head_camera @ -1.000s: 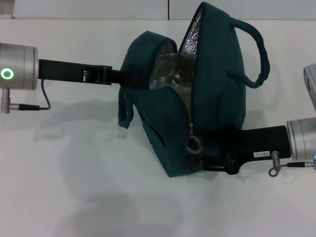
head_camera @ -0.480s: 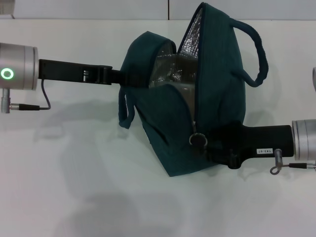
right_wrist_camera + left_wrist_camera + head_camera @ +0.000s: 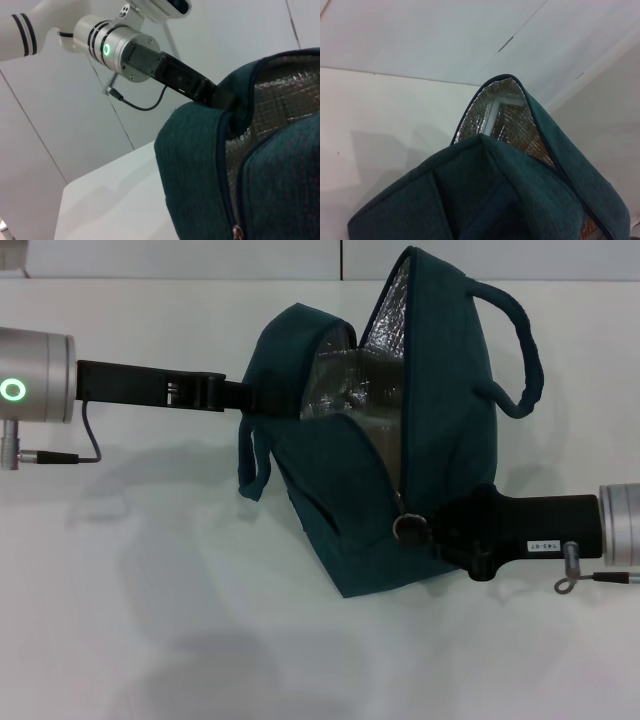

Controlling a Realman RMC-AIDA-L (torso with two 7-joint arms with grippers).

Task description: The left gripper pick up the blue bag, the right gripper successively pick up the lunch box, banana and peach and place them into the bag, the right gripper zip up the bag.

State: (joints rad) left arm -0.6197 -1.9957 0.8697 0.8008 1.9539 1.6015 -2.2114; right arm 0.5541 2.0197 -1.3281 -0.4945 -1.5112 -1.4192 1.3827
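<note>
The blue bag (image 3: 450, 410) rests on the white table, its mouth partly open and its silver foil lining (image 3: 340, 380) showing. My left gripper (image 3: 240, 395), on the green-ringed wrist, is shut on the bag's left rim; the right wrist view shows the same grip, left gripper (image 3: 214, 95) on the blue bag (image 3: 195, 165). My right gripper (image 3: 425, 530) reaches in from the right, closing on the metal ring zip pull (image 3: 408, 528) low on the bag's front. The left wrist view looks over the blue bag (image 3: 495, 200) into its lining. The lunch box, banana and peach do not show clearly.
A white table (image 3: 150, 620) lies under the bag. One rope handle (image 3: 525, 350) loops out on the bag's right side, and the other handle (image 3: 250, 465) dangles on its left. A wall seam runs along the table's far edge.
My right gripper has drawn back to the right, and the zip pull ring has travelled with it. The left gripper has held still.
</note>
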